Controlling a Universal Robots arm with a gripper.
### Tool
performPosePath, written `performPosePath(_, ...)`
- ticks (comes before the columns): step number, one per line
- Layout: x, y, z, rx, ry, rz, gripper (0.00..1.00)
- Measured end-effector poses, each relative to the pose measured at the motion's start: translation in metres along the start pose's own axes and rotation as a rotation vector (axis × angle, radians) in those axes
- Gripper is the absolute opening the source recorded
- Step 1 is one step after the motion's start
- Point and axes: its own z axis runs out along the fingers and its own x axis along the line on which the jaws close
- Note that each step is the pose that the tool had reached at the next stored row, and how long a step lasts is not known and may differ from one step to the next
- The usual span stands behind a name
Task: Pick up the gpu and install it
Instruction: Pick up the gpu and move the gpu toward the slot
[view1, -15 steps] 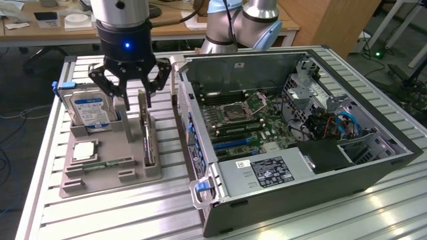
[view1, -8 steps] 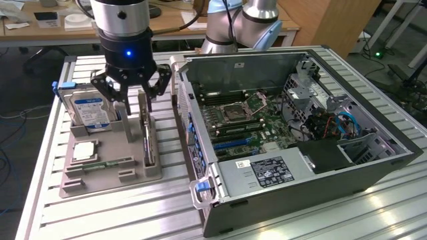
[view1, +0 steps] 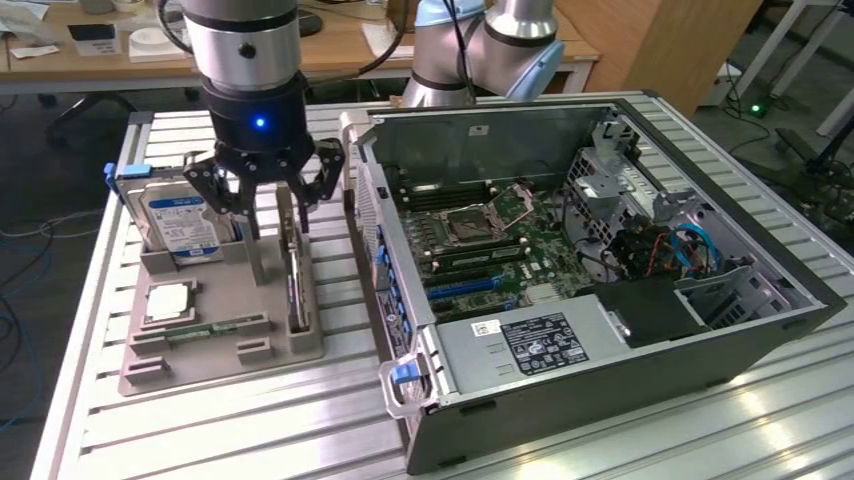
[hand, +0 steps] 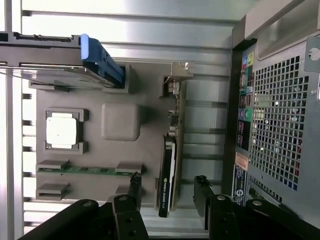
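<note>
Hovering item: gripper (view1: 267, 210) over the grey parts tray (view1: 254, 300); claw released, jaws spread, one finger to either side of the gpu (view1: 296, 280) and neither touching it in the wrist view.

Task item: gpu (hand: 167, 165); stands on its long edge in a slot of the parts tray (hand: 150, 100), on the tray side nearest the computer case (view1: 601, 400); not yet lifted; black cooler face and pale end bracket seen edge-on.

Step in hand, as judged: the pick-up, at the stage of lining up over the card; installation not begun.

Requirement of that step, as judged: jaws square to the two flat faces and centred on the thin card; a firm, even hold, since the card is narrow and upright.

Other tray contents: hard drive (view1: 180, 225), upright at the tray end behind the gripper; processor (view1: 170, 300), flat, on the tray side away from the case; memory stick (view1: 214, 328), lying beside the processor, toward the tray's near end.

Beside the tray: computer case (hand: 280, 110), side panel off, motherboard (view1: 494, 240) exposed.

Hidden or unclear: card's lower edge sunk in the tray slot; top of the card behind the fingers in the exterior view; the receiving slot on the motherboard too small to pick out.
</note>
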Motion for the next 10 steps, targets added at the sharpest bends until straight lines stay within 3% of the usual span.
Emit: performPosePath(10,0.000,-0.0001,0.0180,0.0036,-0.0106,0.004,0.55)
